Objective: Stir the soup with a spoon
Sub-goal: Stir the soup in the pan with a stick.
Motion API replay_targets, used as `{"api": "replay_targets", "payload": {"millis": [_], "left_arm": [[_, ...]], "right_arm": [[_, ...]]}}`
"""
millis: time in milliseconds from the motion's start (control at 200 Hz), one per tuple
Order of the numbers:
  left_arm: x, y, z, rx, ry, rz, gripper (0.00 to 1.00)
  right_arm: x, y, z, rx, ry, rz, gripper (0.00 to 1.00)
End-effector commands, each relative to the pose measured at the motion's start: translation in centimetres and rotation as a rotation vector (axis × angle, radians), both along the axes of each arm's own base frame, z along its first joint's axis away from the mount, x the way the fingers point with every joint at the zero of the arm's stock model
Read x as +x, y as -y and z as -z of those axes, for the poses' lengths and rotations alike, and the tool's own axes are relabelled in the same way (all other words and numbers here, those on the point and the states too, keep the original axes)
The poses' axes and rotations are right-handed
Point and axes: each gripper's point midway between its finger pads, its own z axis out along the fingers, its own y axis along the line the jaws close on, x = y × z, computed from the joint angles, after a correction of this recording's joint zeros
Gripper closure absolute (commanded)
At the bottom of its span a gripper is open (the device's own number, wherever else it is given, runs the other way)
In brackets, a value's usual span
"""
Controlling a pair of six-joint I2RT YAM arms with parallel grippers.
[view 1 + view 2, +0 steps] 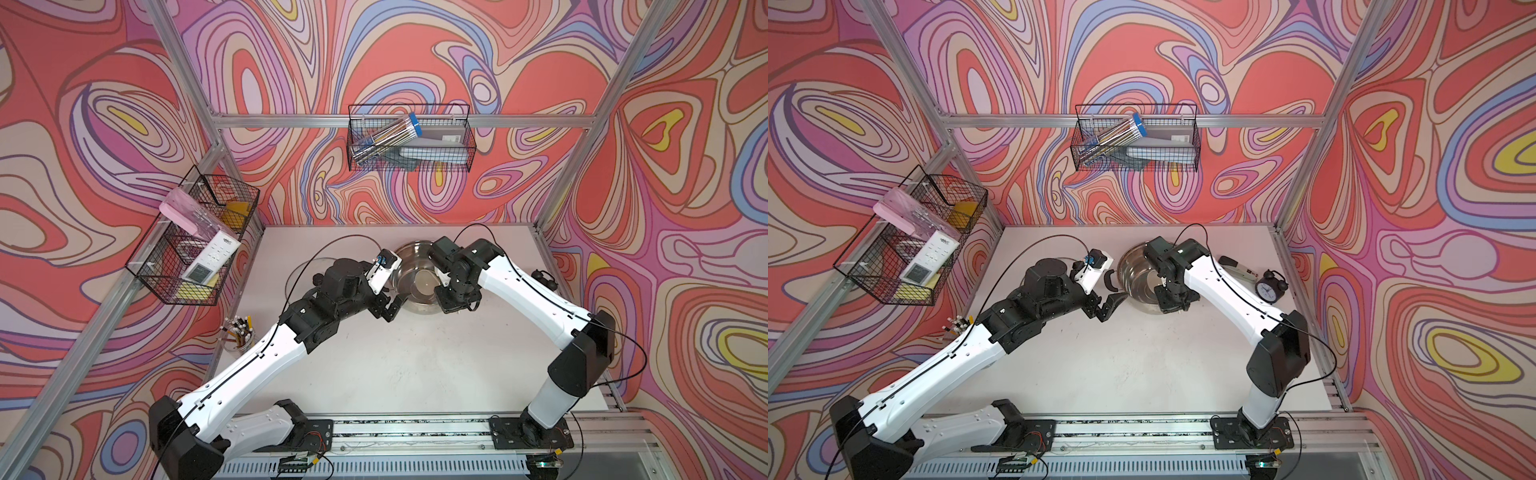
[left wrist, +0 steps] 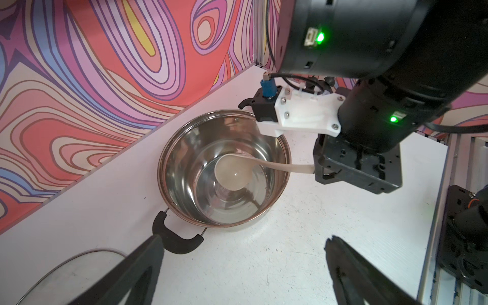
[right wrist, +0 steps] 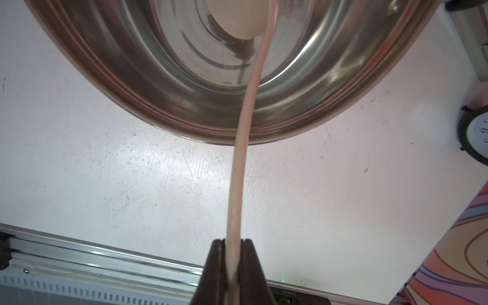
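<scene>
The view's edge crops the bowl of the ladle (image 3: 239,163).

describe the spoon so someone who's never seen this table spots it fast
Find the steel pot toward the back of the white table. The spoon has its round bowl inside it, thin handle running over the rim into the right claw. Nothing else nearby is cream-beige plastic.

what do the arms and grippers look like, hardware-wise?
Both the left arm and right arm: white shell links, black joint housings, a thin black cable along each. The left gripper and right gripper have black tapered fingers. White wrist-camera bracket with blue connector; green LEDs on right-arm joints.
</scene>
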Motion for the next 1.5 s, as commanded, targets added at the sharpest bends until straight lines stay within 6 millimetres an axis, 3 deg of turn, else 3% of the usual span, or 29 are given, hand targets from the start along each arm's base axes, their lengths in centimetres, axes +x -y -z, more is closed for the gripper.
{"api": "replay_targets", "payload": {"millis": [0, 220, 295, 546, 706, 886, 1067, 1312, 1497], "left_arm": [[-0.5, 0.2, -1.4, -0.04, 0.023, 0.012, 0.01], [-1.0, -0.1, -1.1, -0.048, 0.009, 0.009, 0.01], [-1.1, -0.1, -1.0, -0.051, 0.005, 0.008, 0.01], [-1.2, -0.1, -0.8, -0.052, 0.0, 0.009, 0.01], [-1.0, 0.1, -0.7, -0.059, -0.003, 0.005, 0.01], [-0.8, 0.3, -0.5, -0.062, -0.006, 0.006, 0.01], [-0.8, 0.3, -0.5, -0.071, -0.01, 0.002, 0.01], [-0.7, 0.4, -0.3, -0.074, -0.012, -0.001, 0.01], [-0.7, 0.4, -0.2, -0.076, -0.012, -0.005, 0.01]], "right_arm": [[1.1, 2.4, -0.3, -0.025, 0.034, 0.084, 1.0], [4.3, 2.3, -1.1, -0.034, 0.082, 0.089, 1.0], [5.5, 1.5, 0.0, -0.04, 0.062, 0.078, 1.0], [7.9, -2.8, 0.0, 0.095, 0.053, 0.044, 1.0], [7.2, -5.5, -0.1, 0.136, 0.033, -0.012, 1.0], [4.8, -6.8, -0.1, 0.129, 0.004, -0.053, 1.0], [2.1, -6.0, -0.8, 0.125, -0.01, -0.054, 1.0], [-1.4, -2.7, -0.7, 0.068, -0.044, -0.046, 1.0], [-1.7, 0.4, 0.1, -0.056, -0.019, -0.013, 1.0]]}}
